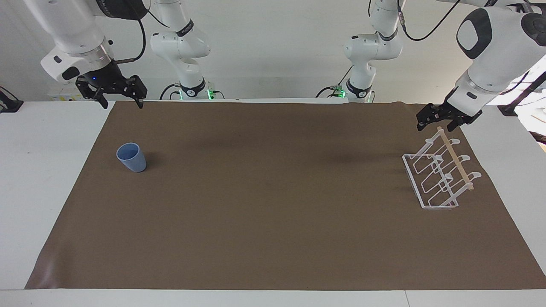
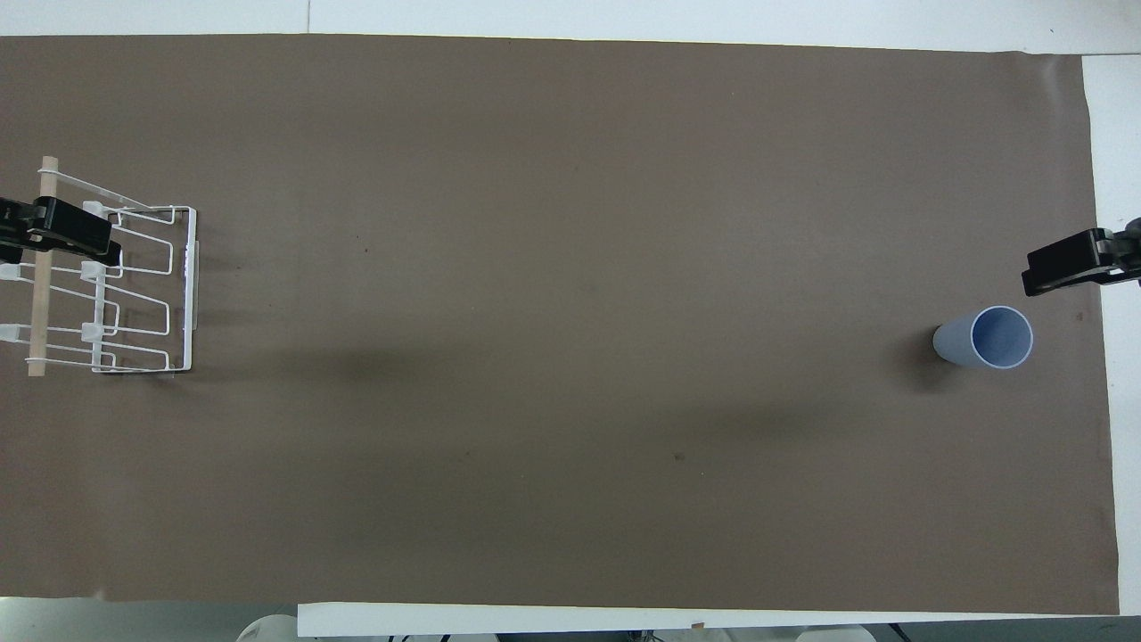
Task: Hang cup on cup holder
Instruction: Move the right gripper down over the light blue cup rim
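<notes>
The light blue cup (image 1: 131,157) stands upright, mouth up, on the brown mat toward the right arm's end; it also shows in the overhead view (image 2: 989,339). The white wire cup holder (image 1: 439,175) with its wooden rod (image 1: 455,158) stands toward the left arm's end, and shows in the overhead view too (image 2: 134,285). My right gripper (image 1: 122,101) is open and empty, up in the air beside the cup, apart from it, over the mat's edge (image 2: 1070,264). My left gripper (image 1: 436,126) is open and empty, just above the rod's end (image 2: 62,230).
The brown mat (image 1: 273,204) covers most of the white table (image 1: 42,170). Bare white table borders it at both ends.
</notes>
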`<move>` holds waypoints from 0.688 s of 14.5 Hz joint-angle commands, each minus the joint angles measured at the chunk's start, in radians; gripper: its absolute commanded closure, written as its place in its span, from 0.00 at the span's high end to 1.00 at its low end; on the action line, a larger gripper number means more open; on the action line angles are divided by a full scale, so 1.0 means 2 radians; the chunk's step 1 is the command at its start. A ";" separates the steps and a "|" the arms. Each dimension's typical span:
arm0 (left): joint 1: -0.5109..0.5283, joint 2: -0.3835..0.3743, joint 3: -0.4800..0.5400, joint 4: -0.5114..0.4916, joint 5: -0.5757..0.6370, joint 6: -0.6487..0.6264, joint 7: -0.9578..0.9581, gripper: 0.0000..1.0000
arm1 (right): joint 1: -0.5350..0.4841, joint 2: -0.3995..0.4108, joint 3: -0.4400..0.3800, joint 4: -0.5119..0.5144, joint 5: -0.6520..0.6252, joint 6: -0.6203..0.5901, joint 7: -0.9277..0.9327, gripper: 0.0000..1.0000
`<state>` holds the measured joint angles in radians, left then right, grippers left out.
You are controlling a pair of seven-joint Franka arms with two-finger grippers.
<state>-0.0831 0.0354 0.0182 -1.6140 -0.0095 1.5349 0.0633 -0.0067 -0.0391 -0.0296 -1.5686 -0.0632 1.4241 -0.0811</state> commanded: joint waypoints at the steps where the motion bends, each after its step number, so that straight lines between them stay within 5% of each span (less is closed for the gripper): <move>1: 0.002 -0.009 -0.001 -0.004 0.010 -0.005 -0.006 1.00 | -0.005 0.002 0.002 0.004 0.006 -0.009 0.001 1.00; 8: 0.002 -0.009 -0.001 -0.004 0.009 -0.005 -0.005 1.00 | -0.055 -0.019 -0.004 -0.047 0.037 0.041 -0.080 1.00; 10: 0.002 -0.009 -0.001 -0.004 0.009 -0.005 -0.005 1.00 | -0.086 -0.039 -0.004 -0.126 0.037 0.128 -0.145 1.00</move>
<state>-0.0831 0.0354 0.0184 -1.6140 -0.0094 1.5349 0.0631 -0.1210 -0.0513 -0.0405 -1.6505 -0.0114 1.5373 -0.2587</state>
